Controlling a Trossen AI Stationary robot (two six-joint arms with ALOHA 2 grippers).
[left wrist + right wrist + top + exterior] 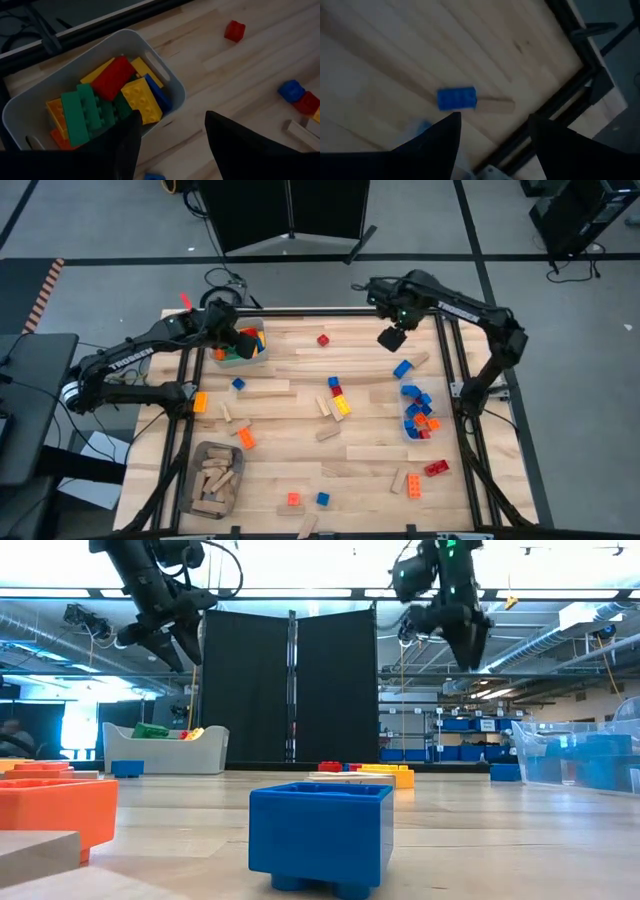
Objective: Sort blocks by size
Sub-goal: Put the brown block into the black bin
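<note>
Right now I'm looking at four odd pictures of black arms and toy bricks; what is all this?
Two robot arms stand at a wooden table, sorting toy blocks by size. One picture looks straight down, one looks level across the tabletop, and two come from cameras on the arms' wrists. The left gripper hangs over a white bin of large bricks at the table's far left corner. The right gripper hangs over a blue brick that lies beside a small wooden piece. Both pairs of jaws stand open and hold nothing. A clear bin at the right holds small bricks, a grey bin holds wooden pieces, and more blocks lie scattered.
</note>
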